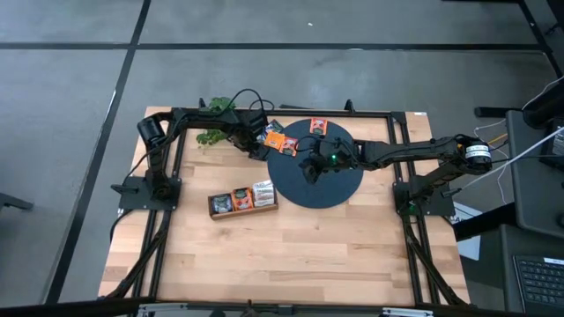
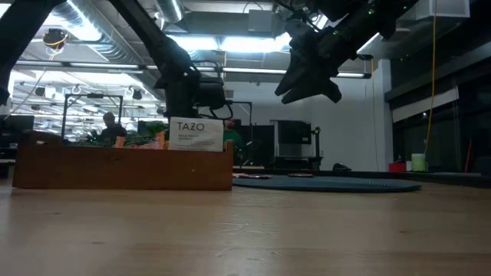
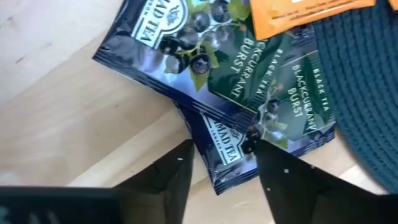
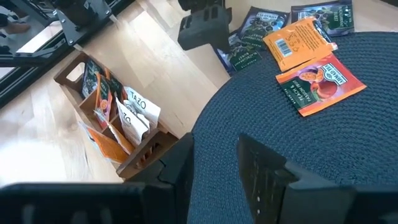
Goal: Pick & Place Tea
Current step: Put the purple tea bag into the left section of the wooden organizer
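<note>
We see the left gripper point(image 3: 217, 180) low at the disc's point(image 1: 339, 187) far-left rim, fingers part open, straddling the edge of a dark blackcurrant sachet point(image 3: 261, 118) without gripping it. That sachet lies on the table beside the disc under a second dark one point(image 3: 180, 43); an orange sachet point(image 4: 297, 41) overlaps them. The right gripper point(image 4: 214, 168) hangs above mid-disc, fingers parted, empty. A red-orange sachet point(image 4: 318, 82) lies flat on the disc, bare mat around it. The wooden tray point(image 1: 242, 201) holds sachets, just beside the disc's left edge.
</note>
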